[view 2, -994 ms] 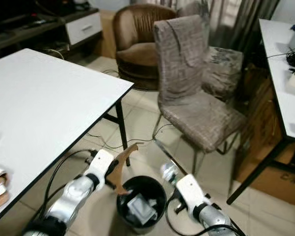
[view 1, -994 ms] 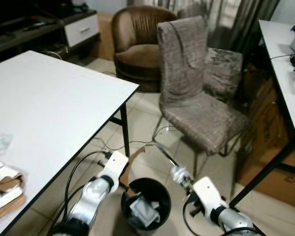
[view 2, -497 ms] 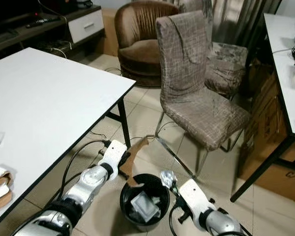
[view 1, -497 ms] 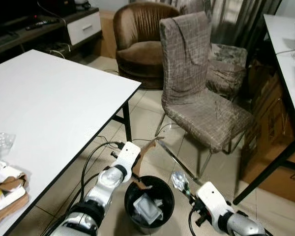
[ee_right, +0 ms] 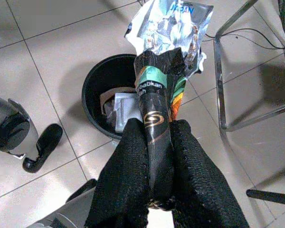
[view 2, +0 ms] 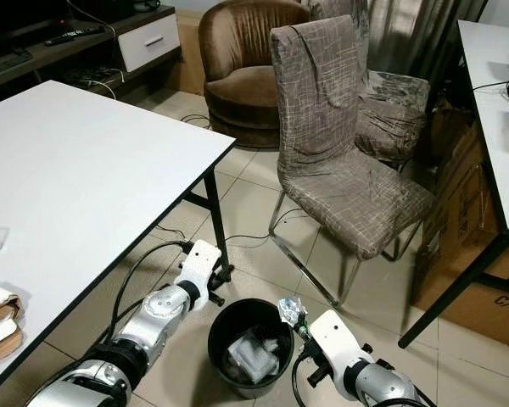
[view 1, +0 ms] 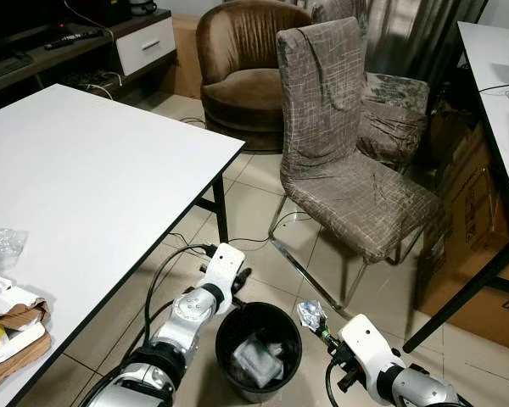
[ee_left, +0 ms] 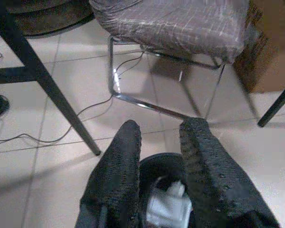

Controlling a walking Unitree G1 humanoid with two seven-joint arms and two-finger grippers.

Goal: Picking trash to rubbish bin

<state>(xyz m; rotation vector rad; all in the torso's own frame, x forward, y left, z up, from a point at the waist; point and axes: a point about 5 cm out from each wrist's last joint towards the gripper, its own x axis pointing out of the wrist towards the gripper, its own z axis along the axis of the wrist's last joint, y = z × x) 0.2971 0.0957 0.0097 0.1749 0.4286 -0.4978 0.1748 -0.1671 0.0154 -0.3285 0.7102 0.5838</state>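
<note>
A crumpled foil wrapper is clamped between the fingers of the right pincer and held just beside the rim of a black bin, at about 3 o'clock from it, presumably so it can be carried over the opening and dropped. The bin stands on the floor by the desk and already holds trash. The left pincer, empty with its fingers parted, hangs over the bin's 10 o'clock edge, apparently out of the way.
</note>
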